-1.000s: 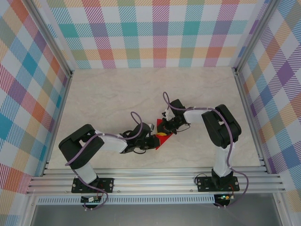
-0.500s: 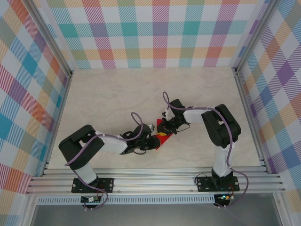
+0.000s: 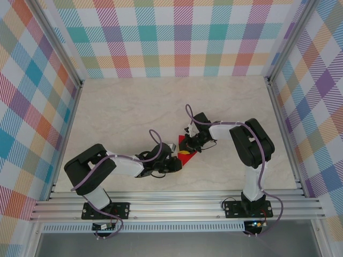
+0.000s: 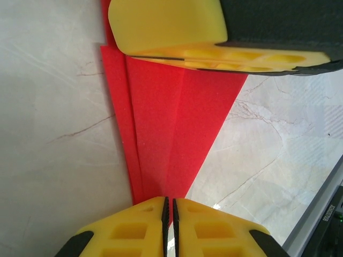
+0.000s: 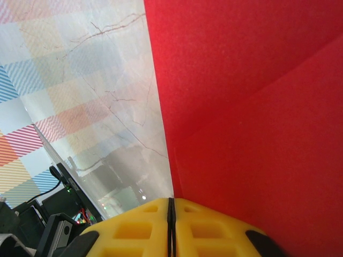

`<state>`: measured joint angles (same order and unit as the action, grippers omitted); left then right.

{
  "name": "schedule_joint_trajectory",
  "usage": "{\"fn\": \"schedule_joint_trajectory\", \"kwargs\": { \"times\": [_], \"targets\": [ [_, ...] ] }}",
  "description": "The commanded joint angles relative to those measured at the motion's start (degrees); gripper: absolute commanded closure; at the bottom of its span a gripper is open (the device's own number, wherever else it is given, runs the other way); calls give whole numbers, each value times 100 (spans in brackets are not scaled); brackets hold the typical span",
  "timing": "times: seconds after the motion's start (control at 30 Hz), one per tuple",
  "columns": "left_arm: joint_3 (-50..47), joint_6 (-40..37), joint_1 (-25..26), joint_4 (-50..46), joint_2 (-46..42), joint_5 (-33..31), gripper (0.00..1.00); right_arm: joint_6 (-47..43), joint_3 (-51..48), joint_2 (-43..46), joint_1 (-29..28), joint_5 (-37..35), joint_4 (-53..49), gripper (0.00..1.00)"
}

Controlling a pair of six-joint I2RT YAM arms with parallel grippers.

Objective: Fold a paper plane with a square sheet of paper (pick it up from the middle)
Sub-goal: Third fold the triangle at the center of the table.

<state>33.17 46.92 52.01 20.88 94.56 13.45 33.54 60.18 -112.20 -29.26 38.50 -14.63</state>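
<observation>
The red paper, folded into a narrow pointed paper plane (image 3: 182, 143) with long creases, lies flat on the marble table (image 3: 134, 107) between both arms. In the left wrist view the paper plane (image 4: 171, 134) tapers toward my left gripper (image 4: 169, 202), which is shut with its tips over the point. I cannot tell whether paper is pinched. The right gripper's yellow fingers (image 4: 166, 27) rest on the wide end. My right gripper (image 5: 170, 201) is shut at the edge of the red paper (image 5: 257, 107). From above, the left gripper (image 3: 182, 156) and right gripper (image 3: 193, 148) nearly meet.
Aluminium rails (image 3: 171, 206) run along the near edge by the arm bases. Plaid walls (image 3: 182, 37) enclose the table on three sides. Purple cables (image 3: 155, 136) loop over both wrists. Bare marble lies behind and to either side of the paper.
The left arm has shifted slightly toward the near edge, its gripper still on the paper's point. The right gripper and the paper have stayed put.
</observation>
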Motion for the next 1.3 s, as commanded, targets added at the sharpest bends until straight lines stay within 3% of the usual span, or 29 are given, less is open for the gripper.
{"fn": "schedule_joint_trajectory", "kwargs": {
  "times": [0.0,0.23,0.43,0.77,1.27],
  "targets": [
    [-372,-16,253,-1484,26,571,86,-115,-95,-390,38,-827,-277,89],
    [-249,-121,260,-2012,-109,483,86,-118,-87,-390,43,-813,-300,89],
    [-99,-113,258,-2579,-526,-20,88,-93,-78,-414,38,-771,-271,89],
    [190,-240,231,-2291,-1741,-515,84,111,-50,-451,42,-794,-212,90],
    [1006,-668,211,-1031,15,-656,84,188,-41,-412,43,-688,-197,89]
  ]
}}
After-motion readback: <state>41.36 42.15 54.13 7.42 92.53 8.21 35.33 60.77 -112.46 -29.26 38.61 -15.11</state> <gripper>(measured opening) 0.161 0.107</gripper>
